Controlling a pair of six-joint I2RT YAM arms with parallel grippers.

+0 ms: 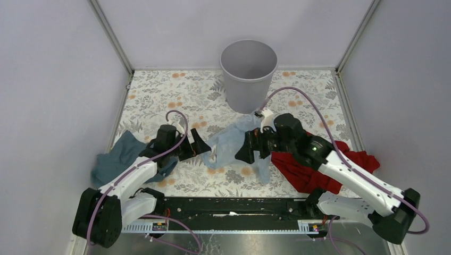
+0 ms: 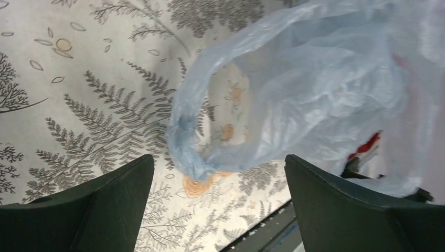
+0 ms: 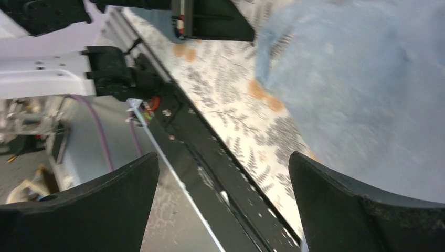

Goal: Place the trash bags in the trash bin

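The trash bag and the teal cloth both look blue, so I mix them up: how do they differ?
The trash bag is pale, translucent, glossy; the teal cloth is dark, opaque, matte. The trash bag lies in the middle, before the trash bin; the teal cloth lies far left. Both lie crumpled outside the bin.

Top view high, looking down on table [image 1: 159,95], wrist views close, both showing trash bag [image 2: 315,94]
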